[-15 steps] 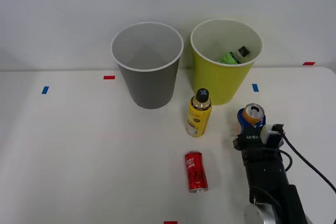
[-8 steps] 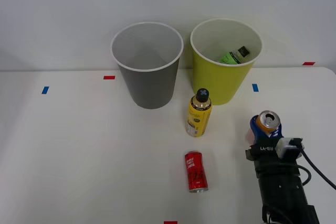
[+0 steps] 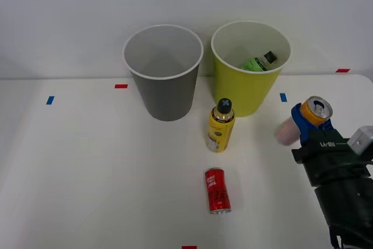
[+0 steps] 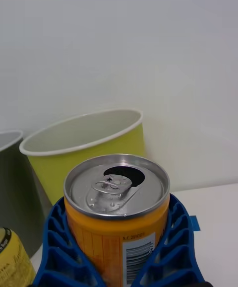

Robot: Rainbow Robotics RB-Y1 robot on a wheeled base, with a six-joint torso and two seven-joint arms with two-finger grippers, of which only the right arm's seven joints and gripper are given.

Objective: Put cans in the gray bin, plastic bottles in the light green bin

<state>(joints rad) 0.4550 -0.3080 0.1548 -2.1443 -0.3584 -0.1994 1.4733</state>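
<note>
Right gripper (image 3: 312,122): clamped on orange can (image 3: 315,111) (opened top), held upright off the table.
Light green bin (image 3: 249,74): beyond, to its left.

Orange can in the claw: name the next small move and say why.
Probably carry the orange can leftward, toward the gray bin. The right claw holds it lifted off the table, to the right of the light green bin, and cans belong in the gray one.

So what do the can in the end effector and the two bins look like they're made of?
Orange can: metal, likely aluminium; shiny silver top with pull-tab. Gray bin and light green bin: probably plastic or coated paper; smooth, matte, thin white rims.
</note>
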